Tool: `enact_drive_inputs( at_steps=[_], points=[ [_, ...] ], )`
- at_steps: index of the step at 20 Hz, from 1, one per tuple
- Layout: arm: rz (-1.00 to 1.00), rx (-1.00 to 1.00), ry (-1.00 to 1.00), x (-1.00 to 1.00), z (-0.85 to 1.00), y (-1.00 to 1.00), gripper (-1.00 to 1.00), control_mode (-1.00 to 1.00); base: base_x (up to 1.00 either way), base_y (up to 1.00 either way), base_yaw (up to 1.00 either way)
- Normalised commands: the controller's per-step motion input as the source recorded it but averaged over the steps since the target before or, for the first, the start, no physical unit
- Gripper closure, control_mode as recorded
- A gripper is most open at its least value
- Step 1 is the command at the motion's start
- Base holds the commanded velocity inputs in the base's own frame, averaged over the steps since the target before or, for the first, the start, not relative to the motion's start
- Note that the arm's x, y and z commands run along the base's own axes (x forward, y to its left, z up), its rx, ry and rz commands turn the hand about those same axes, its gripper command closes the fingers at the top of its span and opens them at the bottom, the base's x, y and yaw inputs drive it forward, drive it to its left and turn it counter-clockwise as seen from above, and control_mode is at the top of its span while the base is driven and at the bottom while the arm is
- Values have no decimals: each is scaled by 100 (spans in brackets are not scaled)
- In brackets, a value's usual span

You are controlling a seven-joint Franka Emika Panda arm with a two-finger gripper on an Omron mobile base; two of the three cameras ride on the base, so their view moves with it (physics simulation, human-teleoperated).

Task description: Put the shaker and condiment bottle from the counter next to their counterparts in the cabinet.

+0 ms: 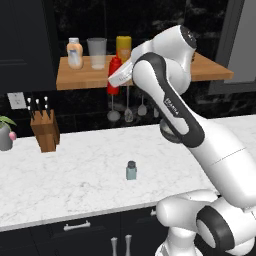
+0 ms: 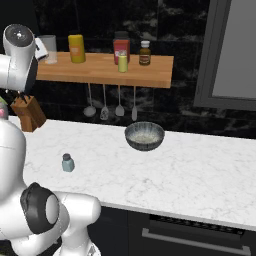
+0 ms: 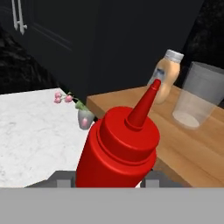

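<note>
- Pinching the condiment bottle [image 3: 116, 151] low on its red body, my fingers [image 3: 107, 183] sit almost wholly hidden behind it in the hand view; just grey stubs show either side of its base.
- In the left base view my own hand covers part of the bottle, so the bottle [image 1: 114, 75] shows as a red shape just in front of the cabinet [image 1: 85, 79] plank's front edge, its lower part hanging below the edge.
- The shaker [image 1: 131, 170] stands upright and alone on the bench [image 1: 75, 175], well apart from everything else.
- A grey bowl [image 2: 144, 136] sits further right on the bench; whether it holds anything is hard to make out.
- At the bench's left, a knife block [image 1: 45, 129] and a small plant pot [image 1: 5, 135], the pot cut off by the picture edge.
- On the plank beyond the nozzle: the peach bottle [image 3: 165, 76] with its white cap, and just beside it a clear tumbler [image 3: 197, 99], which looks empty.
- Further along the plank stand a yellow jar [image 2: 76, 48], a red-filled jar [image 2: 121, 47], the yellow-green shaker [image 2: 122, 63] in front of it, and a small brown jar [image 2: 145, 53].
- Utensils [image 2: 111, 107] hang under the plank, too small to tell apart.
</note>
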Motion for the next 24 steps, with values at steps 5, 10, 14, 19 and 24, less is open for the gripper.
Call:
enact_drive_inputs(
  at_steps=[5,10,14,19,24],
  points=[
    [-1,0,-6,33,8,20,100,-100,0,0,0],
    [-3,0,-5,45,4,16,100,-100,0,0,0],
    [-1,0,-6,46,21,16,100,-100,0,0,0],
    [-1,0,-2,37,25,13,100,-100,0,0,0],
    [-1,0,-1,39,9,17,100,-100,0,0,0]
  ],
)
